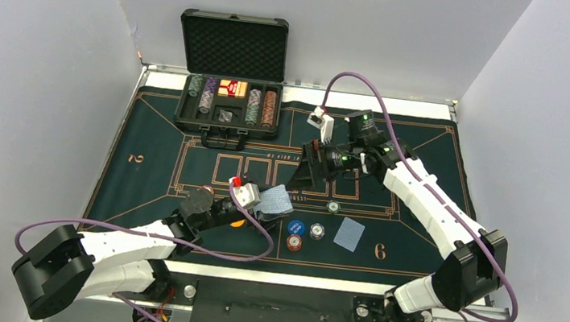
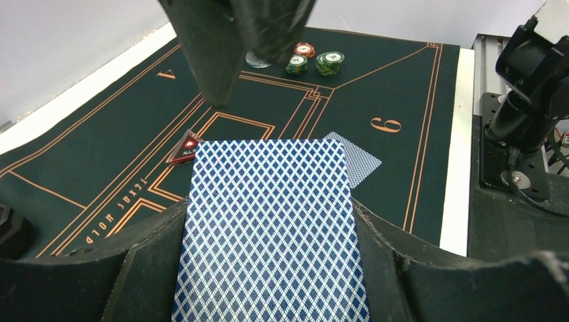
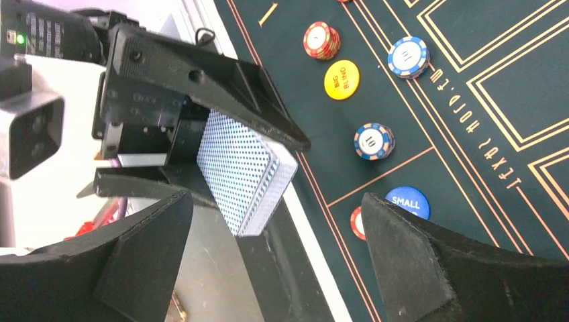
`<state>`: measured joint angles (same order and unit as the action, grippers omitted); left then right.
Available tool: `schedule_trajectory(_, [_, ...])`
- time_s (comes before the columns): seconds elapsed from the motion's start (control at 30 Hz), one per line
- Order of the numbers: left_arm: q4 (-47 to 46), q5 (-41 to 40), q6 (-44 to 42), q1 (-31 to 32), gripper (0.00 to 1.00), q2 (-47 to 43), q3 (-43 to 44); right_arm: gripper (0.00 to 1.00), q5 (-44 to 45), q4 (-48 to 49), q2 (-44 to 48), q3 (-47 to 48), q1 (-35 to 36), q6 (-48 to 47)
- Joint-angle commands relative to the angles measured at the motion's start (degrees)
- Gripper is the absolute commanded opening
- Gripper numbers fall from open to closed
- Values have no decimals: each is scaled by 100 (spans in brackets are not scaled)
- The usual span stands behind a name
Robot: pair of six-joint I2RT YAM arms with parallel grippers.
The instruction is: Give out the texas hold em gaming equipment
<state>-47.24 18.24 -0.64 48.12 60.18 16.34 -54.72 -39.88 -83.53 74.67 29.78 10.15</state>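
Blue-backed deck point(image 2: 268, 228) clamped in left tool point(image 1: 273, 202), chips point(image 1: 317, 231) just beyond.

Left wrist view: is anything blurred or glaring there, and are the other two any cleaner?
Left wrist: the card deck is sharp, but the right arm's fingers above it are a dark, soft blur. Right wrist: the lettering on the yellow Big Blind button reads crisply, with no glare. Top external: even light, faint shadows.

overhead view facing down at table point(image 1: 147, 137), wrist views close, sharing card deck point(image 2: 268, 228)
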Motion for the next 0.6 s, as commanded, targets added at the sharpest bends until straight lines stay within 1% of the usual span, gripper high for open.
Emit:
schedule_trajectory(0.0, [-681, -38, -29, 77, 0, 39, 386, 92, 171, 975, 1, -138, 182, 934])
schedule_trajectory(0.37, [-730, -200, -134, 101, 0, -12, 432, 95, 199, 1153, -166, -387, 760, 1046])
schedule_trajectory(0.57, [-791, -261, -135, 101, 0, -93, 399, 94, 397, 1122, -263, -370, 884, 1046])
